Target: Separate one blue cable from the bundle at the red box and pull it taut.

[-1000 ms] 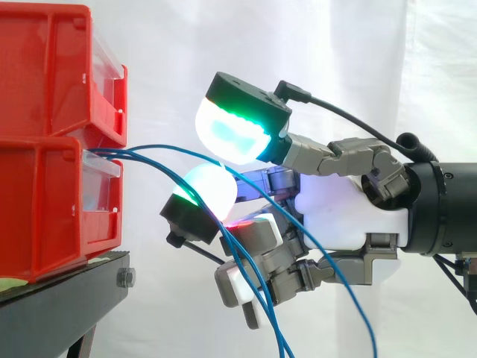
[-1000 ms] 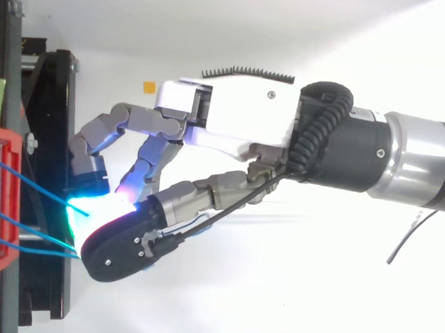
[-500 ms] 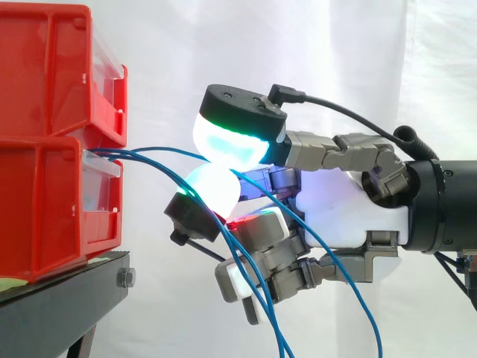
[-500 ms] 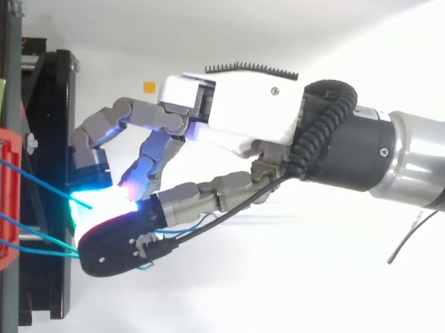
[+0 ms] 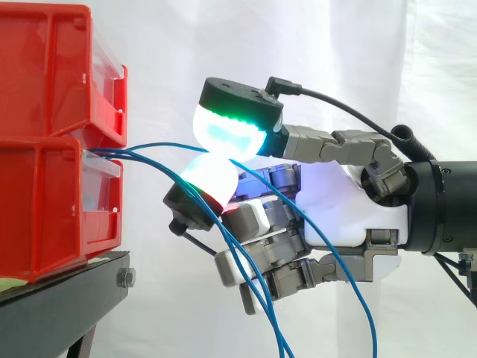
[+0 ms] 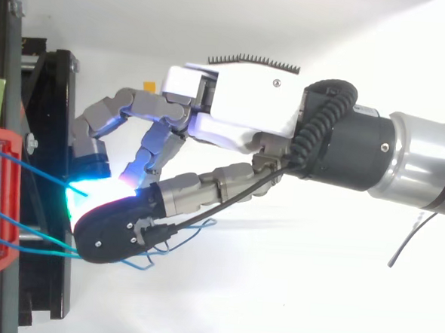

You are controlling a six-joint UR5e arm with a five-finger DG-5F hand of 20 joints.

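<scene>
Other blue cables [image 5: 281,339] droop across the curled lower fingers. Hand [image 5: 350,212] pinches one blue cable [image 5: 160,145] between two glowing pads [image 5: 227,130], near the lower red bin [image 5: 45,201] it runs from. The cable is arced, not taut.

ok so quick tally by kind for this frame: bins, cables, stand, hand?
red bins: 2, stacked
blue cables: 3, coming out of the lower bin
black stand: 1
hand: 1, pads pinched on one of the cables
Total: 7
</scene>
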